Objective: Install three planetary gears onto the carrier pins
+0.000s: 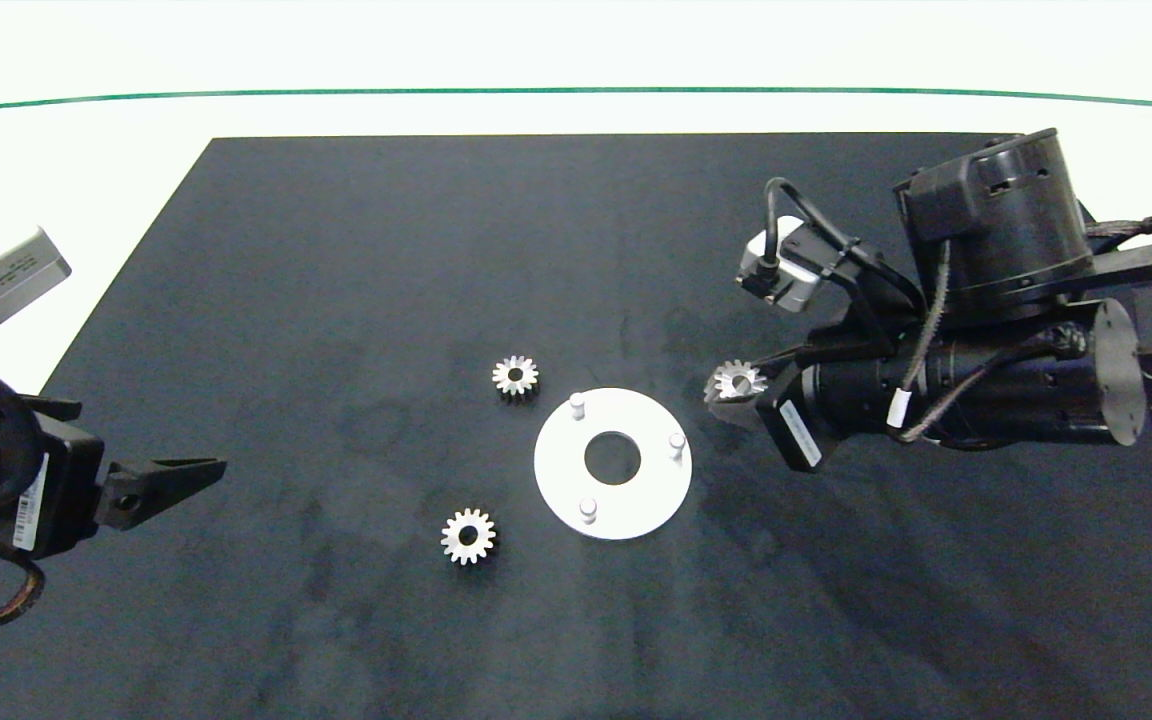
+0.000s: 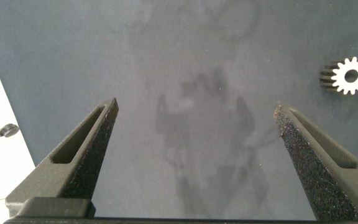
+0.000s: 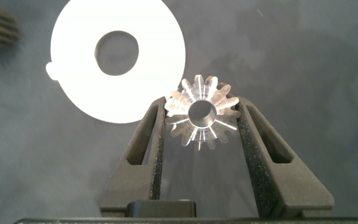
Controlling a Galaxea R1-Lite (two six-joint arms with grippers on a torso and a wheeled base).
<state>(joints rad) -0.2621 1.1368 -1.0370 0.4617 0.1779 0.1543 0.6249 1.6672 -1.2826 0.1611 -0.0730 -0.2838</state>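
On the black mat (image 1: 336, 300) covering the tabletop, the nearest gear (image 1: 467, 536) lies flat toward the front edge, just left of the white disc (image 1: 636, 505). The left pincer (image 1: 186, 475) hovers by the mat's left edge, well apart from this gear; its fingers (image 2: 86, 155) are spread wide with nothing between them, and the gear (image 2: 351, 76) shows off to one side in its wrist view.

The disc lies flat near the mat's middle, with three white pins standing upright around its central hole: one toward the front (image 1: 588, 510), one toward the right (image 1: 677, 443), one toward the back left (image 1: 577, 405). All three pins are bare.

A second gear (image 1: 515, 376) lies flat just beyond the disc's back-left rim, near that pin but not touching the disc.

The right pincer (image 1: 736, 385) comes in from the mat's right side and sits just beside the disc's right rim. It is clamped on the third gear (image 3: 201, 113), gripping it by its toothed sides, tilted, with the bore showing.
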